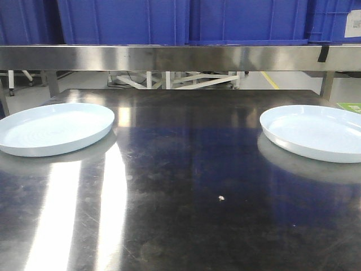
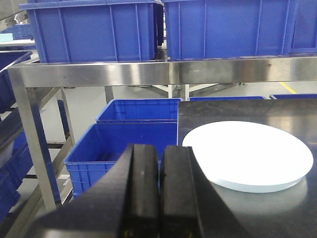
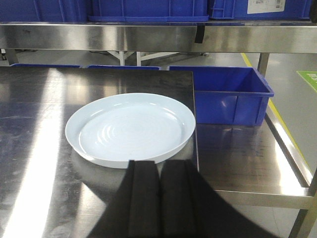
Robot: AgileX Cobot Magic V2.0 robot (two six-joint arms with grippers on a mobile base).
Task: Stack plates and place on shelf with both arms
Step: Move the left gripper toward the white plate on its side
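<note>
Plates: left plate (image 1: 53,129) and right plate (image 1: 316,132) lie flat and well apart, at opposite ends of the dark steel worktop (image 1: 186,186). Neither is lifted or stacked. The shelf (image 1: 180,57) runs above and behind them and carries blue bins (image 1: 186,20), with no plate on it. Judgement: the task is at its start, so stacking and shelving both remain. Left claw (image 2: 159,198): fingers pressed together with only a thin seam, gripping nothing, held up above the table, well back from the left plate. Right claw (image 3: 159,198): likewise closed and empty, held up above the table, well back from the right plate. Neither touches its plate.
</note>
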